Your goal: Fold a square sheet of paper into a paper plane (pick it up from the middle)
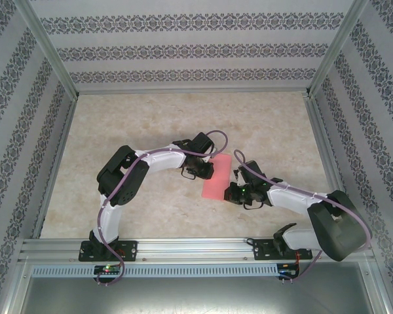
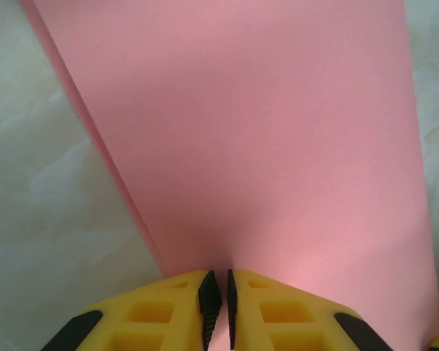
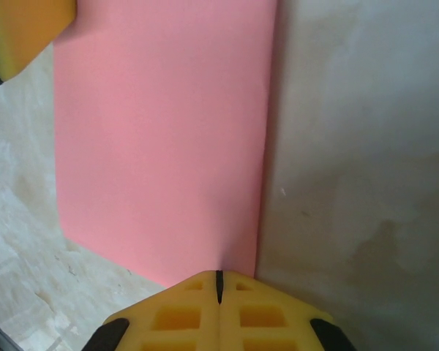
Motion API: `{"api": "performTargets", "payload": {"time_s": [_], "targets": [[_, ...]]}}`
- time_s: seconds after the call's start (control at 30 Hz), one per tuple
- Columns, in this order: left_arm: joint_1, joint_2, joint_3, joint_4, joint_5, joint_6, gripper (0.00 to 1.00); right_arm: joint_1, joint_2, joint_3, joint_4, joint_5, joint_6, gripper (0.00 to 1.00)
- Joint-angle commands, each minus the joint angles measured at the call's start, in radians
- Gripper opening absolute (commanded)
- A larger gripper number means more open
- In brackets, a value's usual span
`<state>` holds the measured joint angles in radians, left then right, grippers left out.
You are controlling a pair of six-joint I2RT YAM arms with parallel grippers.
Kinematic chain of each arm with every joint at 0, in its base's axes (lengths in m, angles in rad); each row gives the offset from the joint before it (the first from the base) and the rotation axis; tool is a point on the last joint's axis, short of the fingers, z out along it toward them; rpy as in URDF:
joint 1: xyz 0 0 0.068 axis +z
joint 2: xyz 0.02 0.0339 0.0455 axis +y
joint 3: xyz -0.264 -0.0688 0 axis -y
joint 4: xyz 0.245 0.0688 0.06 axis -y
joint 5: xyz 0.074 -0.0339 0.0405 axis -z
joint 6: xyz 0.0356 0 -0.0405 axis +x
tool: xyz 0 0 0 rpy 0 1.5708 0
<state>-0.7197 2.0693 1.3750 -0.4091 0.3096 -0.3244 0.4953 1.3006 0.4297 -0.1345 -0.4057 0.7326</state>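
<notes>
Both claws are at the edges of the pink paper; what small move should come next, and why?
Probably slide the right claw along the folded edge to sharpen the crease: the pink paper already lies as a narrow strip, and the left claw is nearly closed at its opposite long side, steadying it.

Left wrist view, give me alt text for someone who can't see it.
A pink sheet of paper stretches away from the left end effector, whose yellow fingers are nearly closed at its near edge. Pale marbled table lies to the left.
</notes>
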Motion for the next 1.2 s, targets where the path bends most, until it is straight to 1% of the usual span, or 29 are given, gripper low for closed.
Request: {"api": "performTargets", "payload": {"time_s": [0.0, 0.17, 0.23, 0.37, 0.43, 0.53, 0.67, 0.9, 1.17], "targets": [[0.038, 0.109, -0.076, -0.26, -0.126, 0.025, 0.2, 0.005, -0.026, -0.005, -0.185, 0.067, -0.026, 0.0], [0.039, 0.105, -0.079, -0.26, -0.125, 0.025, 0.2, -0.02, -0.1, 0.058, -0.248, 0.062, -0.043, 0.02], [0.039, 0.106, -0.081, -0.254, -0.12, 0.023, 0.2, -0.048, -0.104, 0.075, -0.221, 0.02, -0.05, 0.03], [0.039, 0.103, -0.082, -0.25, -0.115, 0.022, 0.2, -0.111, -0.091, 0.108, -0.133, -0.054, -0.048, 0.1], [0.039, 0.102, -0.082, -0.247, -0.113, 0.023, 0.2, -0.147, -0.078, 0.121, -0.091, -0.067, -0.049, 0.13], [0.038, 0.103, -0.079, -0.246, -0.113, 0.022, 0.2, -0.208, -0.016, 0.153, -0.043, -0.109, -0.058, 0.23], [0.039, 0.102, -0.08, -0.239, -0.109, 0.022, 0.2, -0.243, 0.074, 0.213, -0.015, -0.126, -0.083, 0.33], [0.039, 0.097, -0.082, -0.235, -0.11, 0.022, 0.2, -0.274, 0.234, 0.332, -0.023, -0.155, -0.122, 0.39], [0.039, 0.099, -0.079, -0.235, -0.11, 0.022, 0.2, -0.291, 0.356, 0.411, -0.072, -0.125, -0.166, 0.4]]}}
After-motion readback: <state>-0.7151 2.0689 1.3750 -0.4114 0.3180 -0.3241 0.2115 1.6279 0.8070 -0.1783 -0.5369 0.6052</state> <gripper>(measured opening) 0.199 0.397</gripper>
